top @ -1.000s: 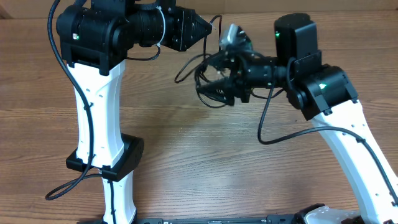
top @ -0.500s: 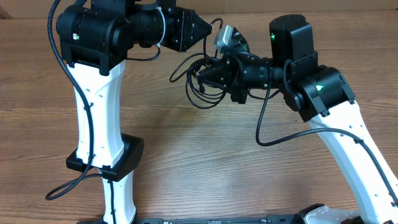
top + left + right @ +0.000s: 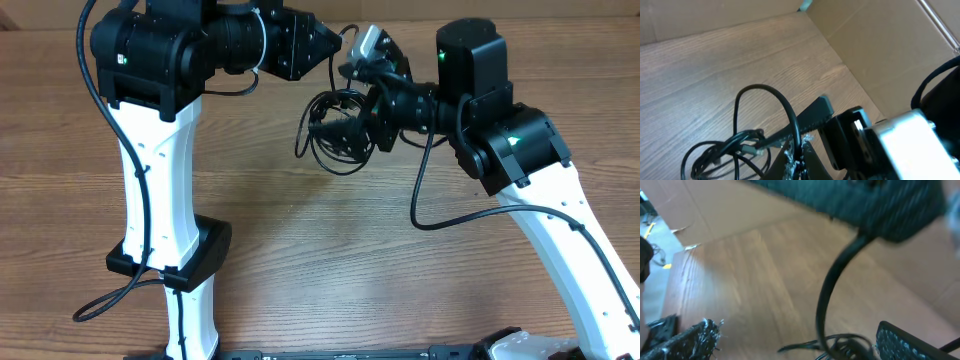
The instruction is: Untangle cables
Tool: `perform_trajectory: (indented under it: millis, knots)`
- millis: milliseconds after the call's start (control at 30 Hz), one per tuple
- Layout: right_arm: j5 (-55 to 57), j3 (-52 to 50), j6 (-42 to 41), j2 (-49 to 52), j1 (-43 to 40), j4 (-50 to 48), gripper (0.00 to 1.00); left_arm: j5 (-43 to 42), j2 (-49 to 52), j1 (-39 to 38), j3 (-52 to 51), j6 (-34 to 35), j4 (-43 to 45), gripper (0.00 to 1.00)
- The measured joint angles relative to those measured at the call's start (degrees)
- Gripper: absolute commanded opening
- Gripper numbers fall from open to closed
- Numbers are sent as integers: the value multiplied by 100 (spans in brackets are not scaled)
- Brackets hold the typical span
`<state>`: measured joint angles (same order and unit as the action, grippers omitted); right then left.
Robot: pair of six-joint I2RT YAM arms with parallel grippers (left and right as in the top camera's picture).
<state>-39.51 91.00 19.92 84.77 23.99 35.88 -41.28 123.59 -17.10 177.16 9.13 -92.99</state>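
Note:
The cables (image 3: 312, 140) are a bundle of thin black loops hanging well above the wooden table at the back centre. My left gripper (image 3: 338, 45) is shut on one black strand (image 3: 785, 102), which arcs up and then drops to the bundle (image 3: 725, 152); the jaws (image 3: 801, 157) pinch it tightly. My right gripper (image 3: 340, 130) is open, its fingers on either side of the bundle. In the right wrist view its fingers (image 3: 797, 330) stand wide apart, with a strand (image 3: 822, 310) rising to the left gripper (image 3: 880, 210) above. Part of the bundle is hidden behind the right gripper's fingers.
The left arm's white column (image 3: 160, 200) stands at the left on its black base. A thicker robot cable (image 3: 430, 190) hangs under the right arm. A cardboard wall (image 3: 880, 50) borders the table behind the grippers. The wooden table (image 3: 300, 260) stretches toward the front.
My right gripper moved slightly toward the back, turning at the wrist. The cable loops that spread to the left have drawn in again. The left arm has stayed in place.

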Motion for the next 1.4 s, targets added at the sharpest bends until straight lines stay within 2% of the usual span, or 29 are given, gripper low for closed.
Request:
perform_trajectory:
  millis: [333,433,667,700,800,833,1200,1233,1267,1300,1333,1367,1400]
  knots:
    - [415,0,-20,0,0,-337,92,-4,2,0,0,282,310,4]
    - [599,0,-17,0,0,-352,87,-28,2,0,0,417,428,4]
    - [1270,0,-20,0,0,-393,84,-273,2,0,0,581,553,4]
    - [1375,0,-13,0,0,-424,79,-295,2,0,0,590,553,4]
    - [1696,0,0,0,0,-540,42,-337,2,0,0,643,555,4]
    - [1781,0,-15,0,0,-573,4,-352,2,0,0,654,560,4]
    - [1945,0,-245,11,4,-586,4,-236,2,37,0,697,575,4]
    - [1982,0,-291,11,-7,-581,4,-116,0,39,0,682,533,7]
    - [2022,0,-356,11,-35,-577,4,15,2,52,0,634,487,20]
    - [2063,0,-439,4,-76,-560,4,173,2,59,0,511,431,41]
    - [2098,0,-509,-9,-129,-531,4,374,2,66,0,389,365,80]
    - [2142,0,-590,-35,-223,-481,4,608,2,74,0,280,302,92]
    - [2190,0,-680,-72,-341,-420,4,918,2,90,0,140,221,99]
